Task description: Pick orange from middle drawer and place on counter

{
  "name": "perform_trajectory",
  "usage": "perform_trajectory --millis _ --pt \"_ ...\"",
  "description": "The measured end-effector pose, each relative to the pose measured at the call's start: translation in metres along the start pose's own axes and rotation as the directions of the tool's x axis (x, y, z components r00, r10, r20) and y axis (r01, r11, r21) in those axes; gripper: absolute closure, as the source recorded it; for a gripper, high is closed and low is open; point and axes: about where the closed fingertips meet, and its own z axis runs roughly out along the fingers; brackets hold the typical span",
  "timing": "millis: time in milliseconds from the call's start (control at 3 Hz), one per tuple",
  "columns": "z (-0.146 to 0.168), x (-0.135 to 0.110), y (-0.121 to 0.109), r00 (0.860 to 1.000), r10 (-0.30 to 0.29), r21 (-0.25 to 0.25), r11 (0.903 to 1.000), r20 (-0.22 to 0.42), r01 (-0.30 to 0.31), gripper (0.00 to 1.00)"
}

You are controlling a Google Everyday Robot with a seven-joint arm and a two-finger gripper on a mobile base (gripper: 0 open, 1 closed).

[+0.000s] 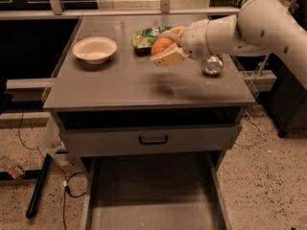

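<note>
My gripper (164, 46) is shut on the orange (160, 45), a small round fruit held between its tan fingers (169, 57). It hangs a little above the grey counter (124, 83), right of centre and toward the back, casting a shadow on the top below it. The white arm comes in from the upper right. The middle drawer (148, 195) is pulled out at the bottom of the view, and the part of its flat grey floor that shows holds nothing.
A white bowl (95, 49) sits at the counter's back left. A green snack bag (146, 36) lies just behind the gripper. A shiny metal can (212, 65) lies under the arm. The drawer front with a black handle (153, 140) is closed. Cables trail on the floor left.
</note>
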Motion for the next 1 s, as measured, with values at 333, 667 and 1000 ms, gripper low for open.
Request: perform_trajectory --millis 333,667,1000 --pt "0.003 0.02 -0.014 0.997 0.05 0.092 0.9947 -0.05 -0.046 1.0" --pt "0.004 0.039 -0.026 0.991 0.103 0.185 0.979 -0.083 -0.086 1.0" --pt "0.007 0.054 -0.032 0.985 0.142 0.229 0.9664 -0.094 -0.117 1.0"
